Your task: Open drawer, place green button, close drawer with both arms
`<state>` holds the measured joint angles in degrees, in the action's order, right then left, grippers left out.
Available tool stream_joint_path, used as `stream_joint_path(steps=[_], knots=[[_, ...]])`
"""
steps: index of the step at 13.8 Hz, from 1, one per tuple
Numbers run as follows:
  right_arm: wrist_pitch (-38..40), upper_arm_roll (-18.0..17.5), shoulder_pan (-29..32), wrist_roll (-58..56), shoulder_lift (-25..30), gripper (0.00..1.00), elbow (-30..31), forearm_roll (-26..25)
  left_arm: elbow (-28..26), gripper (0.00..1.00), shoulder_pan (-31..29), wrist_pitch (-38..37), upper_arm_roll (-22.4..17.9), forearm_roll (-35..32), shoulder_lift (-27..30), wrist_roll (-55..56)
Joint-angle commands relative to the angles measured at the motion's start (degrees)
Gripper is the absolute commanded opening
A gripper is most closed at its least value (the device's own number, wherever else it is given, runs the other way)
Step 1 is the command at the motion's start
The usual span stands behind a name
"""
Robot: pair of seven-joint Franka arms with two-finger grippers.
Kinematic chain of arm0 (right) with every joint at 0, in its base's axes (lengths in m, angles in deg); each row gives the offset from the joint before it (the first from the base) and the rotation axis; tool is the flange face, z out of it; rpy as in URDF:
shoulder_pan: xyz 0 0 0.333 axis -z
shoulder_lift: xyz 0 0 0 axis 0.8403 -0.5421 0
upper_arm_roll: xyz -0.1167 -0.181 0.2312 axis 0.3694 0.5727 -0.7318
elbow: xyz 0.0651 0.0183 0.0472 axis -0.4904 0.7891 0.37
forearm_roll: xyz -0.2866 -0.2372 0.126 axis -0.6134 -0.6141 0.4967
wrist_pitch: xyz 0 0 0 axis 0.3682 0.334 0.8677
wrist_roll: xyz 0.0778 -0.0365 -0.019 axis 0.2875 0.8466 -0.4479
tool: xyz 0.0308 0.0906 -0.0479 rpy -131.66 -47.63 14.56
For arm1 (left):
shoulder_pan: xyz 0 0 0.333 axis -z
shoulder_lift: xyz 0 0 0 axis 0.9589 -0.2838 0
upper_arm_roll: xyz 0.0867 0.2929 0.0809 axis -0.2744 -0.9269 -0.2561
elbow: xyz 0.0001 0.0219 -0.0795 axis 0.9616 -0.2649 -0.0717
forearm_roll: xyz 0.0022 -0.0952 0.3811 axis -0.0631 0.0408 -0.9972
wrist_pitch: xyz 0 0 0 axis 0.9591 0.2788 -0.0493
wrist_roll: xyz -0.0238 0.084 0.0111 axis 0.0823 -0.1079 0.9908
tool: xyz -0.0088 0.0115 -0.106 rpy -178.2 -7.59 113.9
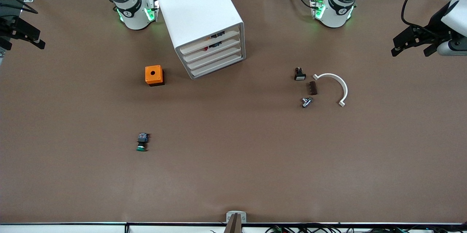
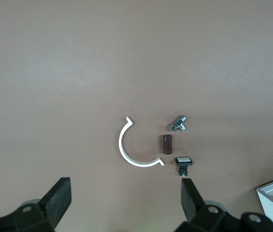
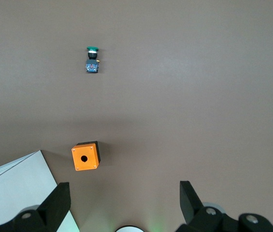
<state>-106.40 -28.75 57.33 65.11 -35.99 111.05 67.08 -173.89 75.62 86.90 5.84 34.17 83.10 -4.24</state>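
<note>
The white cabinet stands between the arm bases with all four drawers shut. The drawer is third from the top, with a sloping front. The green-capped button lies on its side on the brown table, nearer the front camera than the orange cube; it also shows in the right wrist view. My left gripper hangs open and empty over the left arm's end of the table. My right gripper hangs open and empty over the right arm's end. Both are well away from the cabinet and the button.
An orange cube with a hole sits beside the cabinet. Toward the left arm's end lie a black button with a white cap, a brown block, a metal fitting and a white curved clip.
</note>
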Motion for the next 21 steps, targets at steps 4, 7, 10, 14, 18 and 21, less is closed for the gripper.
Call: stream_joint_path(steps=[4, 7, 10, 14, 18, 21], knots=[[-0.10, -1.05, 1.25, -0.61, 1.11, 1.00, 1.24, 0.32, 1.31, 1.00, -0.35, -0.56, 0.17, -1.10, -1.17, -1.11], [-0.19, -1.05, 1.25, -0.61, 1.11, 1.00, 1.24, 0.32, 1.23, 1.00, -0.87, -0.74, 0.08, -1.10, -1.61, -1.11], [-0.36, -1.05, 1.25, -0.61, 1.11, 1.00, 1.24, 0.41, 1.23, 1.00, -3.42, -0.82, 0.08, -0.31, -2.75, -0.50], [-0.45, -1.05, 1.25, -0.61, 1.11, 1.00, 1.24, 0.41, 1.05, 1.00, -3.34, -0.82, -0.01, -0.22, -7.75, -0.67], [-0.45, -1.05, 1.25, -0.61, 1.11, 1.00, 1.24, 0.41, 0.79, 1.00, -2.37, -1.09, 0.95, -0.31, -13.20, -0.06], [-0.54, -1.05, 1.34, -0.61, 1.11, 1.00, 1.24, 0.41, 0.88, 1.00, -1.49, -1.00, 3.93, -0.31, -17.95, 0.47]])
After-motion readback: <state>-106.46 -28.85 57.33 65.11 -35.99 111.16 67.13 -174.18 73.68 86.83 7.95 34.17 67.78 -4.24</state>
